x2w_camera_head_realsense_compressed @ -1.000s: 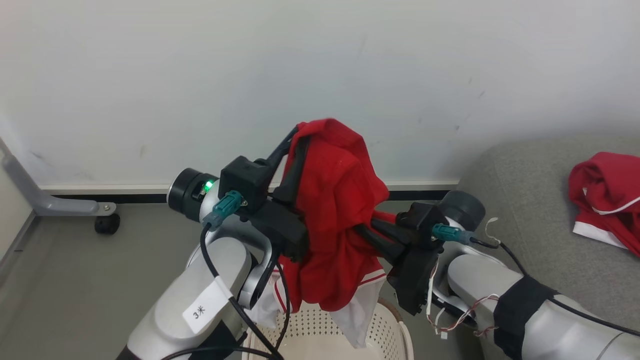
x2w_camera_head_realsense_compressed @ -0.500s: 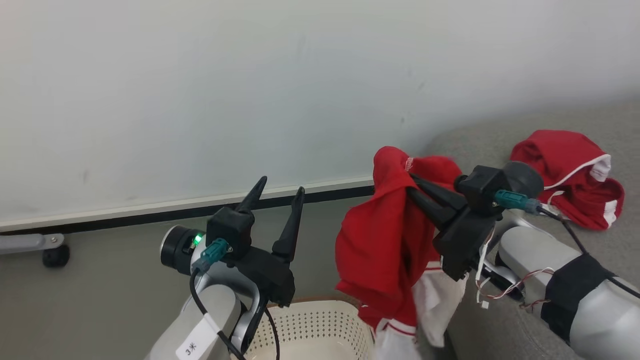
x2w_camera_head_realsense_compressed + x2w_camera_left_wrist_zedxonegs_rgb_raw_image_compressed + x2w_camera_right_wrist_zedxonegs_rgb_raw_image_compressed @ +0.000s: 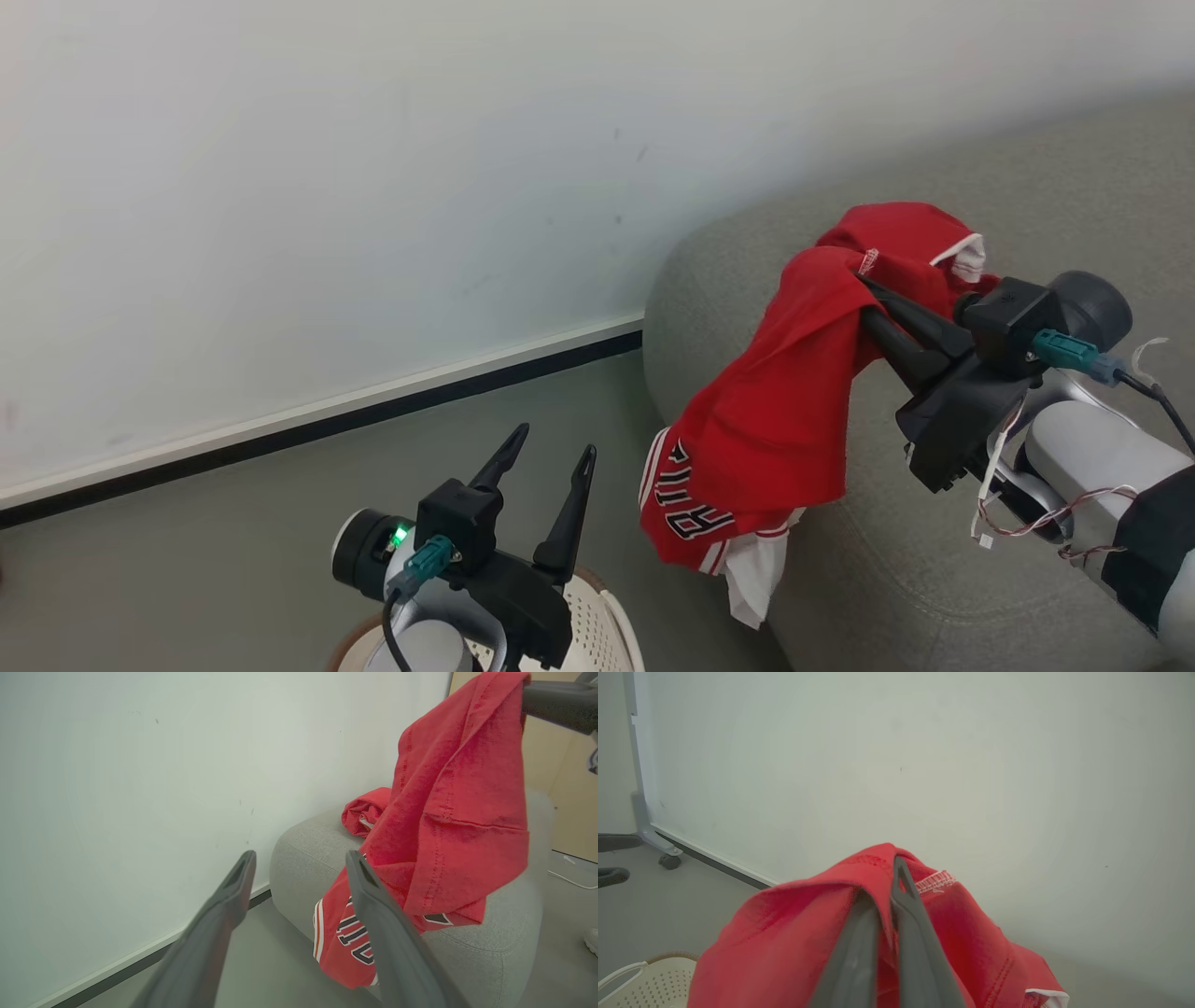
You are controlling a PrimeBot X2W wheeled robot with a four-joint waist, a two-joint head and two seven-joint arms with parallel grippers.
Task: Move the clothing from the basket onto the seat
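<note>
A red garment (image 3: pixel 775 420) with black-and-white lettering and white trim hangs from my right gripper (image 3: pixel 866 277), which is shut on its upper fold. It dangles over the rounded left end of the grey seat (image 3: pixel 934 569). The right wrist view has the red cloth (image 3: pixel 784 942) draped over both shut fingers (image 3: pixel 906 914). A second red piece of clothing (image 3: pixel 910 233) lies on the seat behind it. My left gripper (image 3: pixel 555 441) stands open and holds nothing, low above the basket (image 3: pixel 602 625), left of the hanging garment (image 3: pixel 458 812).
A white wall with a dark baseboard (image 3: pixel 327 425) runs behind the grey floor. In the right wrist view, a wheeled stand foot (image 3: pixel 668 858) sits far left and the basket rim (image 3: pixel 626 970) shows at the lower left.
My left gripper has let go of the garment, opened and dropped low. The right gripper has carried the garment to the right, over the seat's end. The head camera has turned right.
</note>
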